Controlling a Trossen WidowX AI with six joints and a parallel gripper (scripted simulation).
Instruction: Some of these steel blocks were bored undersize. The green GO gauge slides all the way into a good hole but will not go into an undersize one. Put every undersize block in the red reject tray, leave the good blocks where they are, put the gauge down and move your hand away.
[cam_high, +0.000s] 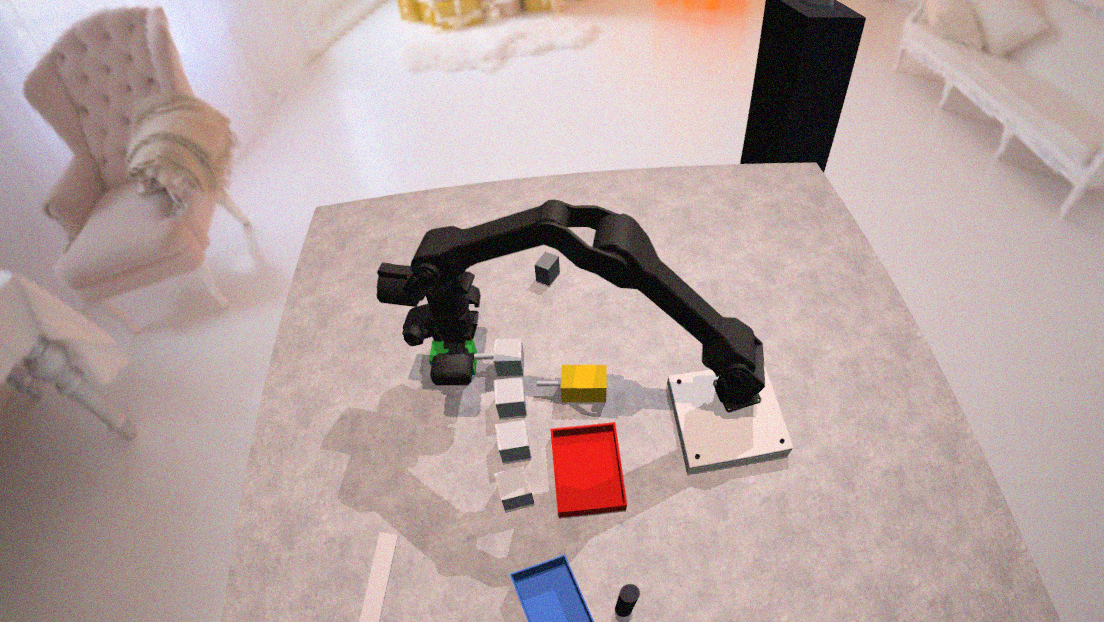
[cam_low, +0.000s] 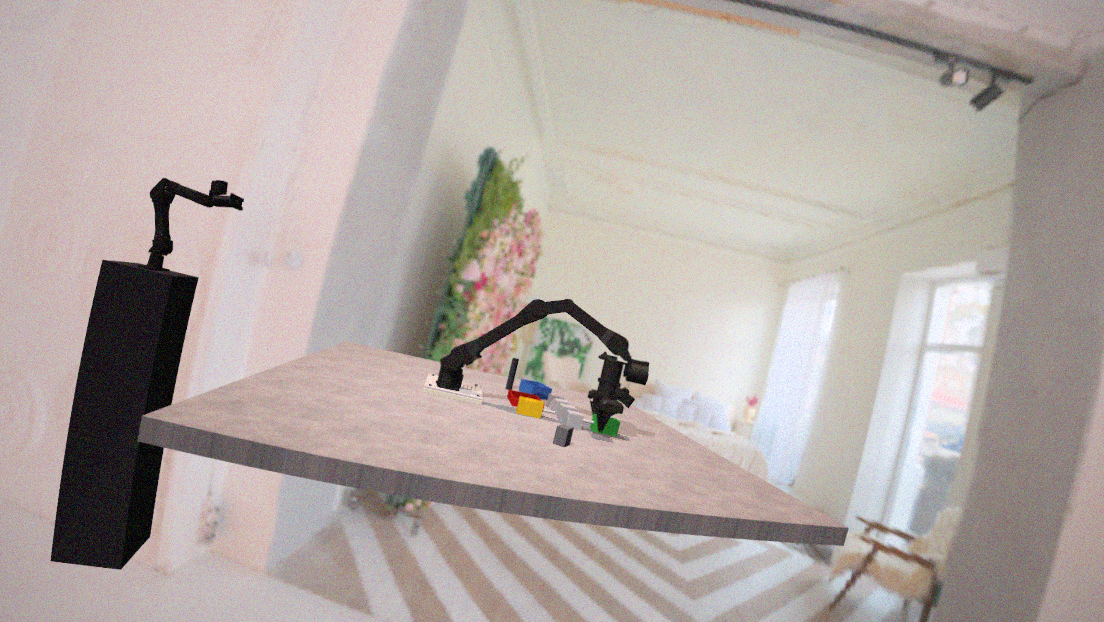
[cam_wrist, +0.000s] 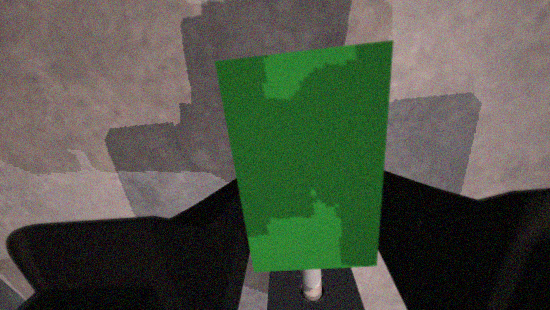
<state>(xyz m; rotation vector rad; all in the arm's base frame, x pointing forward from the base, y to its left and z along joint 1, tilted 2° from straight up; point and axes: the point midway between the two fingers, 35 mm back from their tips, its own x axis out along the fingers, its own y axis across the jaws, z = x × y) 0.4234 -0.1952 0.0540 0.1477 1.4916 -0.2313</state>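
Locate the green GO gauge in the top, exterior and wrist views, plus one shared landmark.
Top: left of centre, partly behind the gripper.
Exterior: right of centre, low on the arm.
Wrist: centre, filling much of the frame.
Landmark: the green GO gauge's pale pin, top and wrist; gripper, all three.

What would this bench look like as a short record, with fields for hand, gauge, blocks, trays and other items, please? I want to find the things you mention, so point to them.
hand: shut on the green gauge (cam_high: 465, 348) (cam_low: 610, 426) (cam_wrist: 310, 150)
gauge pin: points at the end block (cam_high: 508, 353) of the row; how far in, cannot tell
row: four pale blocks
separate block: dark grey (cam_high: 546, 268) (cam_low: 562, 436), away from the row
red tray (cam_high: 588, 471): no block inside
blue tray (cam_high: 550, 591): partly out of the top view
yellow block (cam_high: 583, 383) (cam_low: 529, 407): has a pin, points toward the row
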